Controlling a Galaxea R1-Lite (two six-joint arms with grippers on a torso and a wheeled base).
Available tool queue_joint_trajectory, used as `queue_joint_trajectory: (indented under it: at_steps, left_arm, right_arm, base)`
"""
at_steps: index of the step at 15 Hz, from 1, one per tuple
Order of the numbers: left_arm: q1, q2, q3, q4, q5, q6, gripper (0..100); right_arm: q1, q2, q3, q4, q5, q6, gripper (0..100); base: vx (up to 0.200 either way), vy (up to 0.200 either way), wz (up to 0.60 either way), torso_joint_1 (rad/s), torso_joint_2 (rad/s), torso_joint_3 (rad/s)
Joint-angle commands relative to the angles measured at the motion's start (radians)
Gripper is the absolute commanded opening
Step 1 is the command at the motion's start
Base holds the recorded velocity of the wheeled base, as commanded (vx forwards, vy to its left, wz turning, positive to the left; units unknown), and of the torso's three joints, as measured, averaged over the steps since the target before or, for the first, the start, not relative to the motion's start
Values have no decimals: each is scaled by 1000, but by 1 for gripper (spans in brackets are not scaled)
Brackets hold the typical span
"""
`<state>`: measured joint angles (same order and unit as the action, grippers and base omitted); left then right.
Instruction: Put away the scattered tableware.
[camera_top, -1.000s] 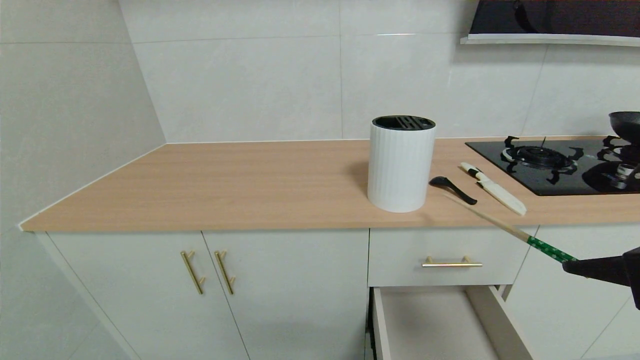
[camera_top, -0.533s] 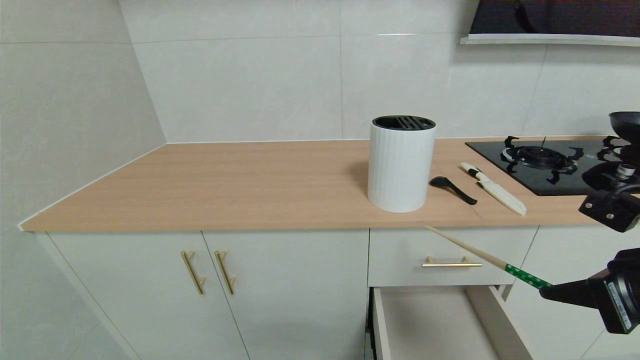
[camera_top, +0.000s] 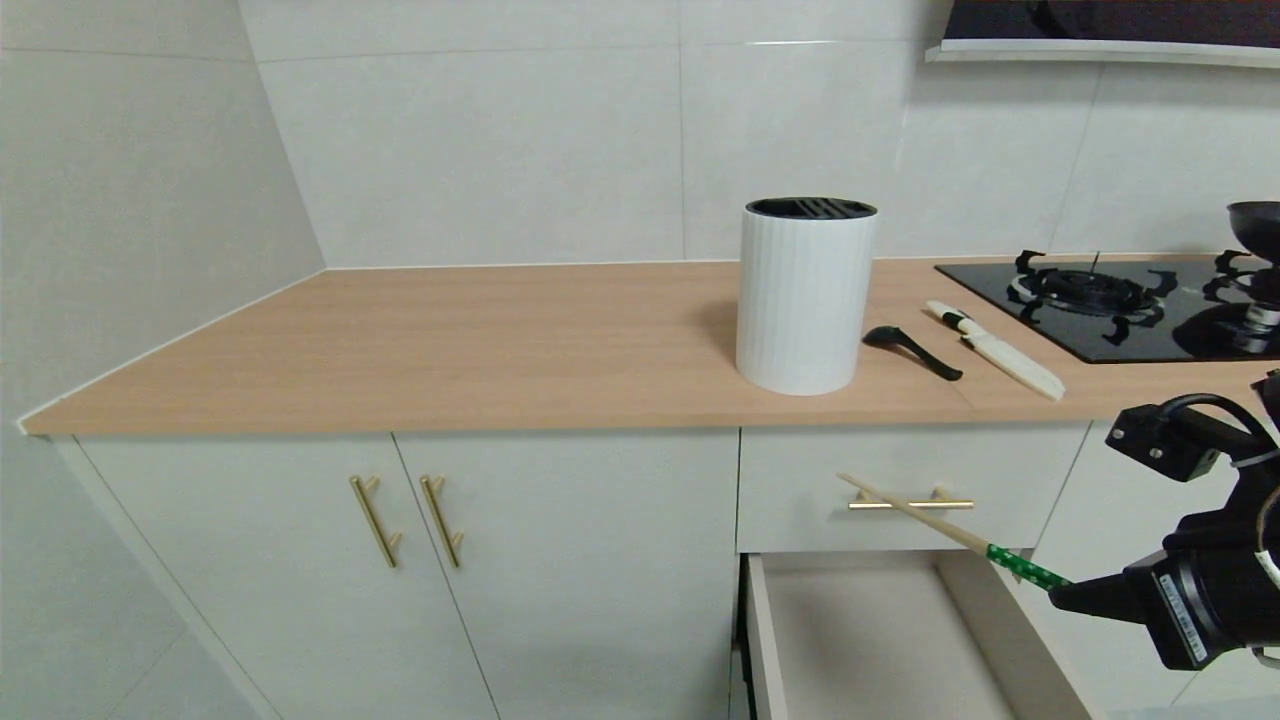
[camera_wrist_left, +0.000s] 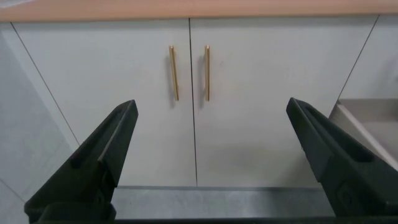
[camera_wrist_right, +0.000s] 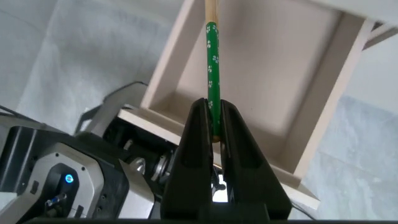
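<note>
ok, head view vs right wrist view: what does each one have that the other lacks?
Head view adds: the countertop with the white knife holder, black spoon, knife and stove, plus the cabinet doors and the closed top drawer.
Right wrist view adds: the front wall of the open drawer, and a close look at both fingers pressed onto the green end of the chopstick.
Shared: the right gripper, shut on the chopstick, which is held above the open drawer.

Right gripper (camera_top: 1060, 598) sunk below counter (camera_top: 500, 350); chopstick (camera_top: 945, 527) tip now before closed drawer (camera_top: 800, 500), above open drawer (camera_top: 860, 640).
</note>
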<state>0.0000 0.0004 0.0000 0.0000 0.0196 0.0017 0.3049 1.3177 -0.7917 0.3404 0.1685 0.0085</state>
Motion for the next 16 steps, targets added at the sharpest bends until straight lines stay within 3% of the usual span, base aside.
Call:
queue_joint_trajectory:
  at_steps: [1,11,16]
  left_arm:
    - [0,0,0,0,0,0,100]
    - [0,0,0,0,0,0,100]
    - [0,0,0,0,0,0,100]
  right_arm:
    - [0,20,2,0,0,-1,0]
    - [0,77,14,-17,0,-1,0]
    - [14,130,29,-74,-1,-1,0]
  base:
    - [0,0,0,-183,456,290]
    - [0,0,0,-145,451,313]
    - [0,0,0,-26,123,87]
